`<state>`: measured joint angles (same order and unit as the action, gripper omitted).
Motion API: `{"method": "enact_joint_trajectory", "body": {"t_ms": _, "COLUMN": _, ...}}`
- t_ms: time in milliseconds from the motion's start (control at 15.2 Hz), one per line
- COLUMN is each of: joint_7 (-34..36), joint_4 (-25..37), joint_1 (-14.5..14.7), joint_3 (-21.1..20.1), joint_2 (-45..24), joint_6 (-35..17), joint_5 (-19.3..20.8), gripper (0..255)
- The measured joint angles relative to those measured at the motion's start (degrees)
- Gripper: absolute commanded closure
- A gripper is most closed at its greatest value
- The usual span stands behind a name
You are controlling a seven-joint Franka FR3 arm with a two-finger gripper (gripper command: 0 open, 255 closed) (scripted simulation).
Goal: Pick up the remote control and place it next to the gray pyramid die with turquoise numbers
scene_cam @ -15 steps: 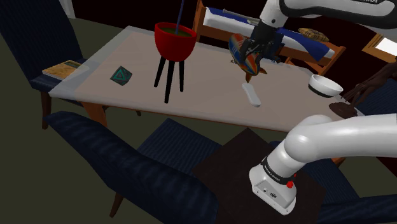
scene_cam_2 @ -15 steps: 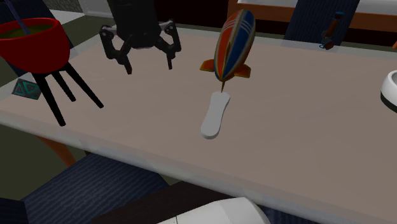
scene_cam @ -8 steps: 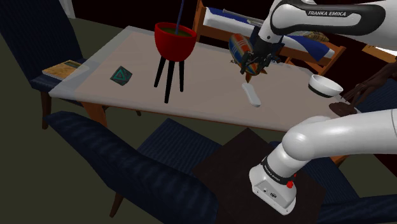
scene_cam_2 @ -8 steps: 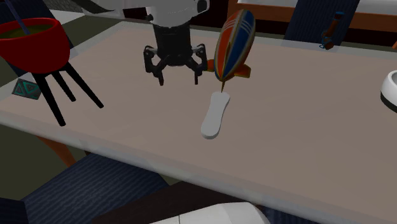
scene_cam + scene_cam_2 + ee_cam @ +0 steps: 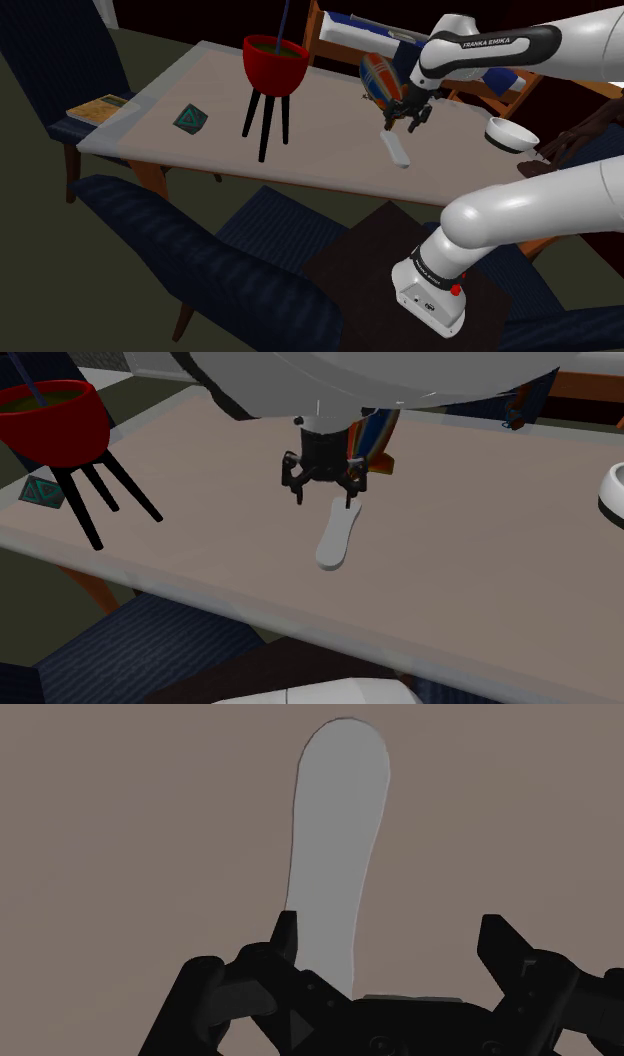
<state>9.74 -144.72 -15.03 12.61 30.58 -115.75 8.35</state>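
Observation:
A plain pale grey remote point(image 5: 397, 150) point(image 5: 338, 535) point(image 5: 335, 854) lies flat on the tan table point(image 5: 330, 160), just in front of a striped blimp-shaped toy point(image 5: 378, 78). My black gripper point(image 5: 405, 122) point(image 5: 324, 499) point(image 5: 392, 932) hangs open a little above the remote's end nearest the toy, touching nothing. In the wrist view the remote runs away from the hand, close to one finger point(image 5: 288, 932) rather than centred. The grey pyramid die with turquoise marks point(image 5: 189, 119) point(image 5: 42, 492) rests far off toward the shoulder view's left end of the table.
A red bowl on black tripod legs point(image 5: 274, 62) point(image 5: 50, 417) stands between remote and die. A white bowl point(image 5: 510, 133) point(image 5: 612, 492) sits at the other end. Dark blue armchairs point(image 5: 200, 260) line the near side; a book point(image 5: 98, 108) lies left of the table.
The gripper has come down and across to the second exterior view's right, from beside the red bowl to just over the remote. It stayed open; the remote has not moved.

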Motion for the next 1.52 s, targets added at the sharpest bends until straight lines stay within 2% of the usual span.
{"method": "enact_joint_trajectory", "body": {"t_ms": 198, "joint_7": -0.35, "joint_4": -1.17, "joint_1": -2.02, "joint_3": 2.48, "joint_2": -2.43, "joint_6": -3.02, "joint_5": 0.87, "gripper": 0}}
{"method": "enact_joint_trajectory", "body": {"t_ms": 726, "joint_7": -0.3, "joint_4": -4.5, "joint_1": -2.27, "joint_3": 3.8, "joint_2": -6.8, "joint_6": -10.54, "joint_5": 1.05, "gripper": 0}}
{"method": "enact_joint_trajectory", "body": {"t_ms": 1122, "joint_7": -0.36, "joint_4": -4.81, "joint_1": -2.28, "joint_3": 3.92, "joint_2": -7.19, "joint_6": -11.27, "joint_5": 1.07, "gripper": 0}}
{"method": "enact_joint_trajectory", "body": {"t_ms": 1188, "joint_7": -0.36, "joint_4": -4.81, "joint_1": -2.28, "joint_3": 3.92, "joint_2": -7.19, "joint_6": -11.27, "joint_5": 1.07, "gripper": 255}}
{"method": "enact_joint_trajectory", "body": {"t_ms": 1518, "joint_7": -0.34, "joint_4": -4.81, "joint_1": -2.3, "joint_3": 3.95, "joint_2": -7.18, "joint_6": -11.25, "joint_5": 1.08, "gripper": 255}}
